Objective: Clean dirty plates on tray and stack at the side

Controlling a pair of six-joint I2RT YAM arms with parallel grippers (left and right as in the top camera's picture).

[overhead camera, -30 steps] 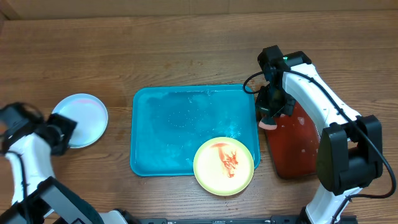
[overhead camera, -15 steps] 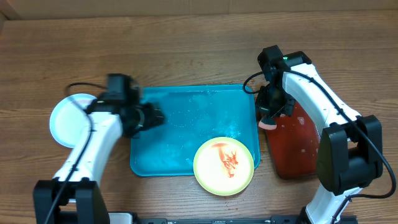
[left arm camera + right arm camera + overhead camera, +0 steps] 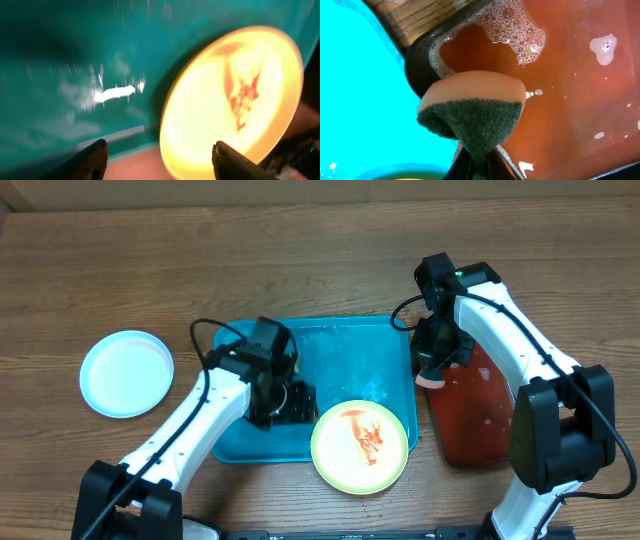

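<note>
Yellow plate (image 3: 360, 446), smeared, on tray (image 3: 250, 350) front-right corner, overhanging rim | left gripper (image 3: 292, 404) fingers apart, just beside it | right gripper (image 3: 477, 160) clamped on sponge (image 3: 472, 112) | risk: nudged plate slides off the rim.

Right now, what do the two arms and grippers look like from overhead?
The left arm and right arm have white rounded links, black joints and black grippers. A thin black cable loops near each wrist; a green light shows on the right.

left arm (image 3: 185, 425): white links, black joints, black cable (image 3: 193, 333) | right arm (image 3: 505, 315): same, green LED (image 3: 459, 275)
</note>
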